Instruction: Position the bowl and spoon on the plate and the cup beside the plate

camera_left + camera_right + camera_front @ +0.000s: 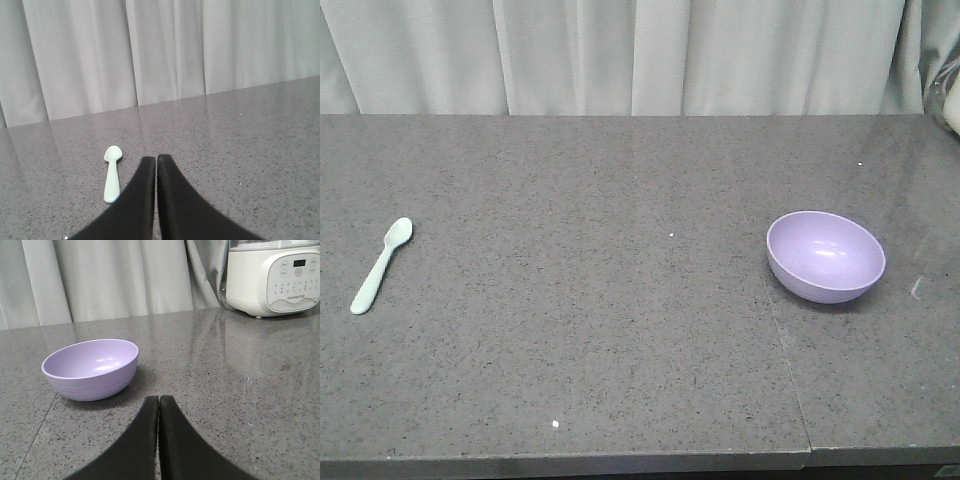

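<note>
The spoon [382,262] lay flat on the grey bench [620,330] far to the left, its head pointing toward the curtain [620,50]. The bowl [825,257] stood upright and empty well apart from it on the right. Neither plate nor cup showed in any view, so the spot where everything must end up could not be judged.

The left end effector [156,165] hung just short of the spoon, a little to its right, its fingers pressed together and holding nothing. The right end effector [158,402] was likewise closed and empty, with the bowl near, ahead and to its left. A white appliance [272,277] stood at the back right, clear of the work.

The layout seemed to give each arm its own item: spoon for the left, bowl for the right. The fingers were probably together because no grasp had begun, and each pair would need to spread before taking anything. The task looked barely started.
</note>
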`<state>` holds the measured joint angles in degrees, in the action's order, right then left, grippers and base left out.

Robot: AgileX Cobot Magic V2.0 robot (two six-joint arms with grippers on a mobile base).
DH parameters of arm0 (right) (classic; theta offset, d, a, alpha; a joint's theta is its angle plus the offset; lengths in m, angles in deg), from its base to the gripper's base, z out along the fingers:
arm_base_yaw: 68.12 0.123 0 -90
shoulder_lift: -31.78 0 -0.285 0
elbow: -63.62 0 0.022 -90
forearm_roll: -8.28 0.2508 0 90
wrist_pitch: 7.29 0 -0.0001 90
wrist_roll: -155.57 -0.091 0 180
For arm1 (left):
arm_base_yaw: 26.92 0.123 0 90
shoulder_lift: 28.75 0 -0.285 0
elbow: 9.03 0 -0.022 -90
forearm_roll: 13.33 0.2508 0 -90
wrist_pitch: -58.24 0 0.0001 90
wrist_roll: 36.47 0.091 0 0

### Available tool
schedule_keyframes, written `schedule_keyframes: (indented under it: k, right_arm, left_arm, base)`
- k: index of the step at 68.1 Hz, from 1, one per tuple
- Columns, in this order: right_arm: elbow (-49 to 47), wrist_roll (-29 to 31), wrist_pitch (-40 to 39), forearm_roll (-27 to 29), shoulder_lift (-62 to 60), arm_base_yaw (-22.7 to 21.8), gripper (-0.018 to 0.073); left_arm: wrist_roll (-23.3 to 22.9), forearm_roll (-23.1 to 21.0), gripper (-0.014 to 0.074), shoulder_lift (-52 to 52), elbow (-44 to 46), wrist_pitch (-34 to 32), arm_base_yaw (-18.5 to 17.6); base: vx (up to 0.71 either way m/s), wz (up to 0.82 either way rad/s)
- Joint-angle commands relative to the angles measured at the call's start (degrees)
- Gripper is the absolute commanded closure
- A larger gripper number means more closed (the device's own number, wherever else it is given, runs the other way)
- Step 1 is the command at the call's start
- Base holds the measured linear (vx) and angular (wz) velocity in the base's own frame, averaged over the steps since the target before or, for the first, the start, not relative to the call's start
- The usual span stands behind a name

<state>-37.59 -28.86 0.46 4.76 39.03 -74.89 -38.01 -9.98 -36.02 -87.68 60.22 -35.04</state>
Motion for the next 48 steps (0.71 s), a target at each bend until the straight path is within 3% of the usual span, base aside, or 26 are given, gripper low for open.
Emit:
schedule_keyframes:
  k: [1,48]
  right_arm:
    - [0.9,0.4,-4.3,-0.2,-0.7,-0.1,0.0564]
    - [0.9,0.4,-4.3,-0.2,-0.7,-0.1,0.0564]
  left_arm:
    - [-0.5,-0.1,0.0602,-1.1,-1.7,-4.2,-0.5]
    - [-0.5,-0.1,0.0602,-1.1,-1.7,-4.2,-0.5]
  base:
    - [0.0,0.0]
    - [0.0,0.0]
